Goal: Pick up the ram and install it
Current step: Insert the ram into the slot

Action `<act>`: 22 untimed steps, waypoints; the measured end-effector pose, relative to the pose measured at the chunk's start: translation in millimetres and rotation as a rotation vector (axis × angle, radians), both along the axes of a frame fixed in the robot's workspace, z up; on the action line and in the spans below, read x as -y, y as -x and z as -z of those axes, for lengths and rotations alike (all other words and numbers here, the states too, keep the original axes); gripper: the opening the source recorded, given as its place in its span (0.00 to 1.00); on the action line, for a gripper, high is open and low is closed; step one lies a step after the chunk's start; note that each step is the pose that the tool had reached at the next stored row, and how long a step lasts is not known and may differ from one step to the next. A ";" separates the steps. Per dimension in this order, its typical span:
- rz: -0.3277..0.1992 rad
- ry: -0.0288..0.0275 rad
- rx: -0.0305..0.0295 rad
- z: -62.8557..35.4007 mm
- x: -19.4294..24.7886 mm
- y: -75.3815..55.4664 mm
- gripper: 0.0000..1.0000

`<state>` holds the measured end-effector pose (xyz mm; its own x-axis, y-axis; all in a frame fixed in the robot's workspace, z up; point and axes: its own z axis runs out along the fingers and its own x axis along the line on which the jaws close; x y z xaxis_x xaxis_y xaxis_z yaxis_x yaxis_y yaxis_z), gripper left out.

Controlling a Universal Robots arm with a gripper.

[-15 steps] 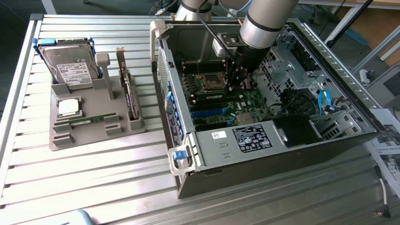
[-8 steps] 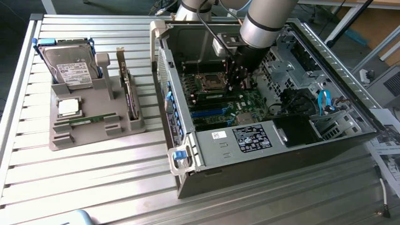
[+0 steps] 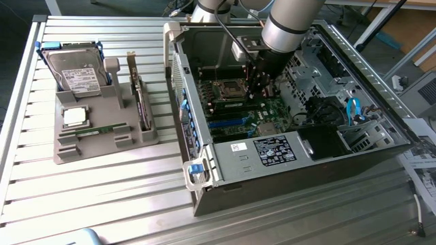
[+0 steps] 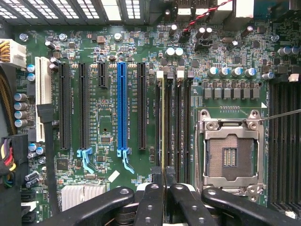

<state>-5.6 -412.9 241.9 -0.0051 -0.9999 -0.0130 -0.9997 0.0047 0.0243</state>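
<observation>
While the arm hangs down inside the open computer case point(image 3: 272, 168), the gripper point(image 4: 163, 181) is clenched almost fully, its two dark fingers point(image 4: 151, 197) nipped together on something very thin. From between them a fine yellow-green line runs out along the board. I take that to be the ram point(image 4: 163, 122), held on edge and seen along its top. In the exterior view the gripper point(image 3: 261, 92) sits low over the middle of the motherboard point(image 3: 272, 109), near the processor socket point(image 3: 228, 88).

The ram lies in line with the nearest of the memory slots point(image 4: 175, 122), the bank of long dark channels just beside the empty processor socket point(image 4: 230, 150). Whether its lower edge is already in the channel or just above it, I cannot tell.

So the pick-up looks done and the installing step is in hand, at the lining-up or seating stage. Seating would call for a straight, even push along the whole stick, with the notch matched to the slot and the white end clips point(image 4: 160, 74) free to close.

Outside the case, a grey parts tray point(image 3: 102, 148) rests on the ribbed worktop point(image 3: 102, 204).
</observation>
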 end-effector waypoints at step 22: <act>0.004 0.0000 0.0000 -1.2 0.6 0.0 0.12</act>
<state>-5.6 -413.5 243.1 -0.0087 -0.9999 -0.0130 -0.9997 0.0083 0.0243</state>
